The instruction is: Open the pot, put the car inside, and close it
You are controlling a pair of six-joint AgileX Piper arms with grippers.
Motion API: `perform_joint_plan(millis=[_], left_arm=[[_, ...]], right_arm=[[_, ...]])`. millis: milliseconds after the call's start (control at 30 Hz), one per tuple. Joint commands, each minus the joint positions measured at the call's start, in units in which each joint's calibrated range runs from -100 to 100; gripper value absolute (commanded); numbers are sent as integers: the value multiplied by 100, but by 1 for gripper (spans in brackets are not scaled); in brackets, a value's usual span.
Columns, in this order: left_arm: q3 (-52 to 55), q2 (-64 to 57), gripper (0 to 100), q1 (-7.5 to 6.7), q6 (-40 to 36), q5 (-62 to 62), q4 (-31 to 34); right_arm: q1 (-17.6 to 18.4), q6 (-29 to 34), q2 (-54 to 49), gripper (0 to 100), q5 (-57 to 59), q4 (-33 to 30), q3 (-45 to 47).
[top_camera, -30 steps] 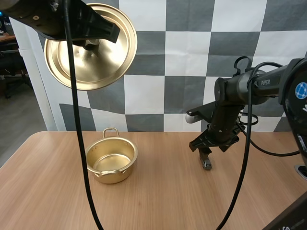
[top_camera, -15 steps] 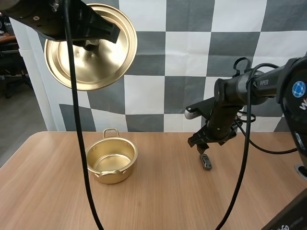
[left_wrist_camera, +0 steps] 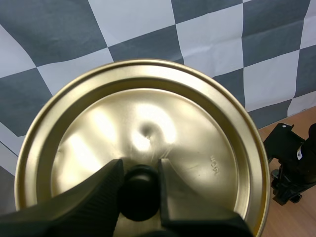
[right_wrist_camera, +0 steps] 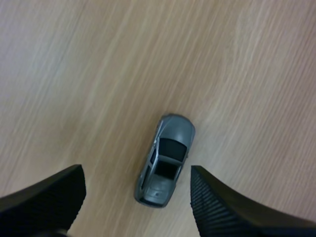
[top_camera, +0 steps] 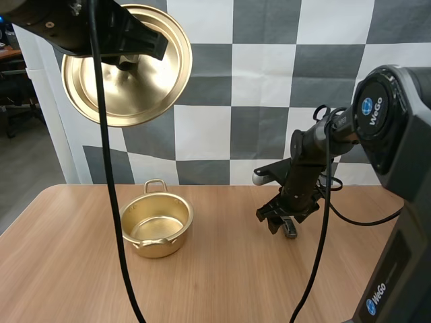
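Right gripper (right_wrist_camera: 137,173) hangs spread over the car (right_wrist_camera: 165,160), fingers either side and clear of it. The car lies on the counter (top_camera: 222,282) at 3 o'clock from the open pot (top_camera: 156,225), well apart. Left gripper (left_wrist_camera: 140,165) pinches the knob (left_wrist_camera: 139,197) and holds the lid (left_wrist_camera: 148,123) high. The step in hand looks like the car pickup. Next it must lower and close across the car's sides.

Light wood-grain table (top_camera: 222,282), rounded far-left corner; grey floor (top_camera: 20,176) beyond left edge.
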Motion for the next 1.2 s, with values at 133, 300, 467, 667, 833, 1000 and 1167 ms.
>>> perform_joint_plan(millis=[133,300,467,667,833,1000,1167], left_arm=[[9,1,0,2,-1,1,0],[9,1,0,2,-1,1,11],[9,1,0,2,-1,1,-1],[9,1,0,2,-1,1,-1],[9,1,0,2,-1,1,-1],[9,1,0,2,-1,1,-1],[9,1,0,2,-1,1,-1]], right_arm=[[-3,-124,542,100,-553,105,6],[-37,-124,819,100,-737,61,6],[-87,-124,850,100,-883,49,-4],[-87,-141,850,88,-831,5,-4],[-87,-112,850,0,-831,-38,-4],[-87,-112,832,0,-831,-80,-4],[-87,-112,422,0,-575,-109,-268]])
